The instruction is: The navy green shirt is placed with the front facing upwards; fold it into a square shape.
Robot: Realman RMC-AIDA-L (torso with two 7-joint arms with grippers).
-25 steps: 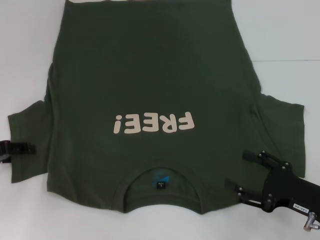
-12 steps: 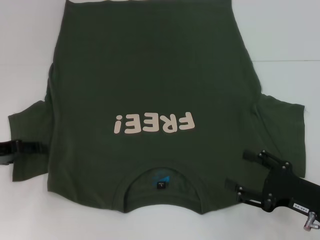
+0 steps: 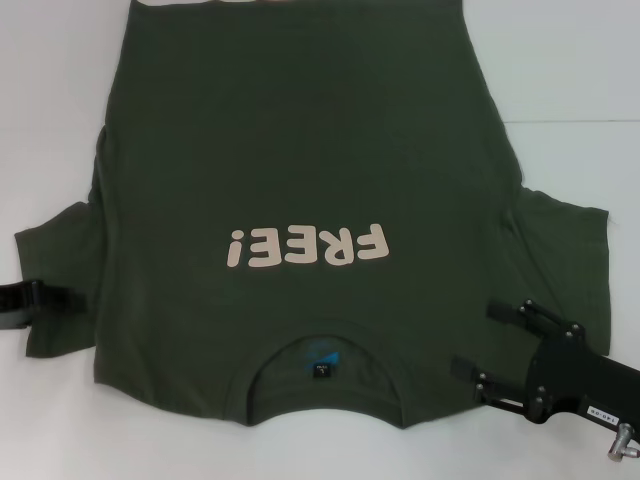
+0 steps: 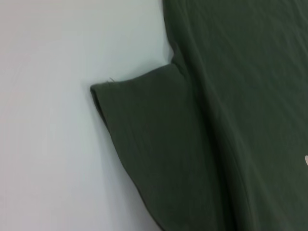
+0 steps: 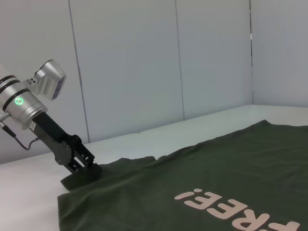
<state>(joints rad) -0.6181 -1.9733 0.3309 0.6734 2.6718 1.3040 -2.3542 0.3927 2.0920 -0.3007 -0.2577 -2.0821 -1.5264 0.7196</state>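
Note:
The navy green shirt (image 3: 300,170) lies flat on the white table, front up, with the cream "FREE!" print (image 3: 305,246) in the middle and the collar with its blue label (image 3: 322,360) nearest me. My left gripper (image 3: 70,297) is at the hem of the shirt's left sleeve (image 3: 60,260), low on the cloth. It also shows in the right wrist view (image 5: 81,169), on that sleeve's edge (image 5: 96,175). The left wrist view shows the sleeve (image 4: 149,144), the shirt body beside it and the white table. My right gripper (image 3: 472,337) is open over the right shoulder, beside the right sleeve (image 3: 565,260).
The white table (image 3: 560,60) shows on both sides of the shirt and along the near edge. The shirt's bottom hem reaches the far edge of the head view. Grey wall panels (image 5: 144,62) stand behind the table.
My left gripper has slid a little to the right, further onto the left sleeve's hem. The right gripper and the shirt have not moved.

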